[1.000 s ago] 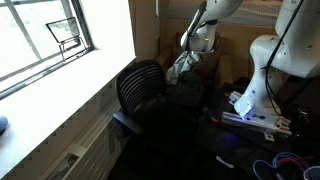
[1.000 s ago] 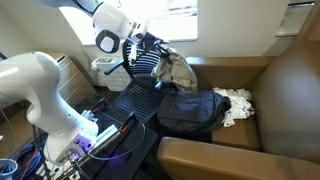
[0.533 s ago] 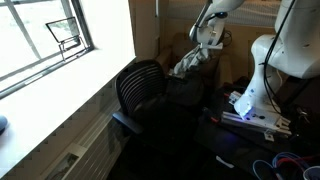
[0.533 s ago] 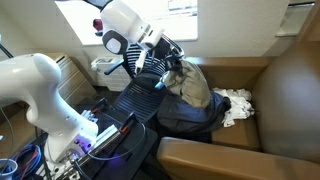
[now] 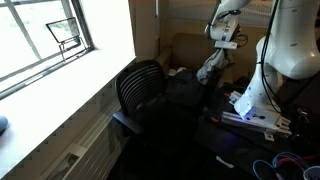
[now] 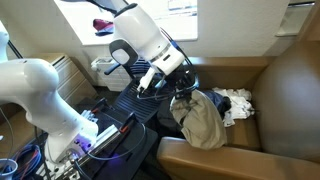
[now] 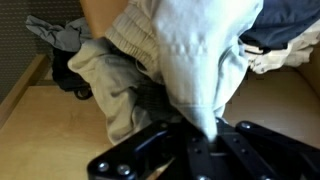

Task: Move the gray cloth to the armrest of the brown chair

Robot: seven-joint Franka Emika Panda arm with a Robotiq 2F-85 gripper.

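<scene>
One firm pinch: the gripper (image 6: pixel 182 93) is clamped on the gray cloth (image 6: pixel 203 122), which hangs lengthwise straight down beneath it. The brown chair's armrest (image 6: pixel 262 160) lies just below that dangling tail.

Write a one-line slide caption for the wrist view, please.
The gripper, shut on the bunched gray cloth, holds it over the brown chair, near a dark bag.
</scene>
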